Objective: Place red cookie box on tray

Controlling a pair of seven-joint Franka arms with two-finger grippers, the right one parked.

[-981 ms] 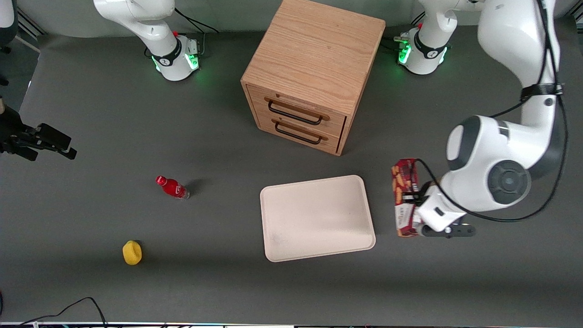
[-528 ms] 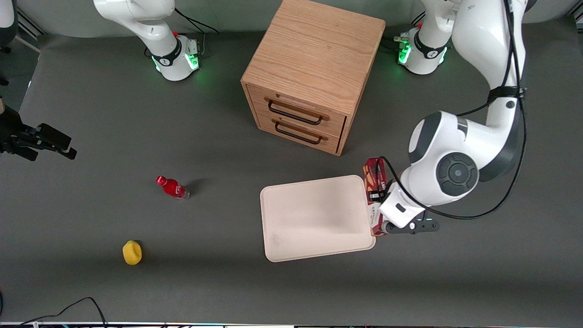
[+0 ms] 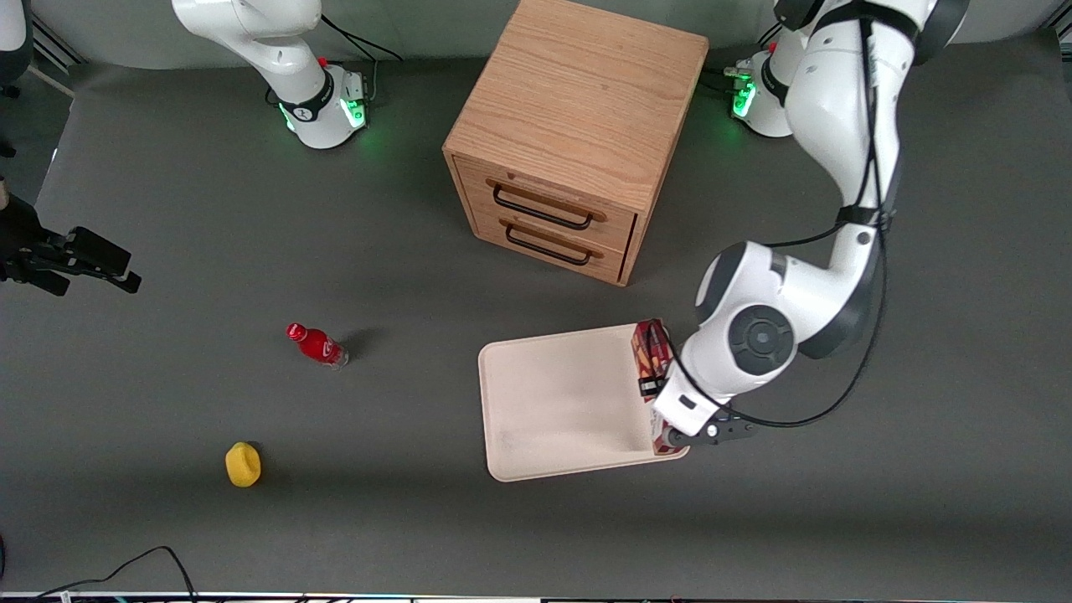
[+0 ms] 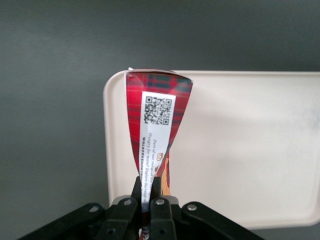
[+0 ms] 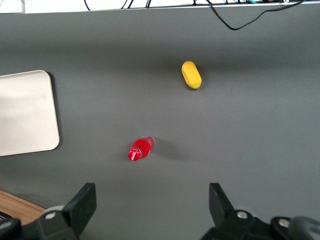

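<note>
The gripper (image 4: 146, 186) has its fingers clamped on the red cookie box (image 4: 157, 117) above the tray (image 3: 561, 402) edge, so early release could tip it onto the tabletop (image 3: 837, 519).

Front view high overhead; wrist views close, downward (both seemingly sharing tray (image 4: 240, 150)).

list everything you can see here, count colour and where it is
cookie box: 1, red, held over the tray's edge at the working arm's end
tray: 1, cream, on the table in front of the cabinet
cabinet: 1, wood, two drawers, mid table
bottle: 1, red, toward the parked arm's end
yellow object: 1, nearer the camera than the bottle
table: 1, dark grey
gripper: 1, black, shut on the cookie box above the tray
</note>
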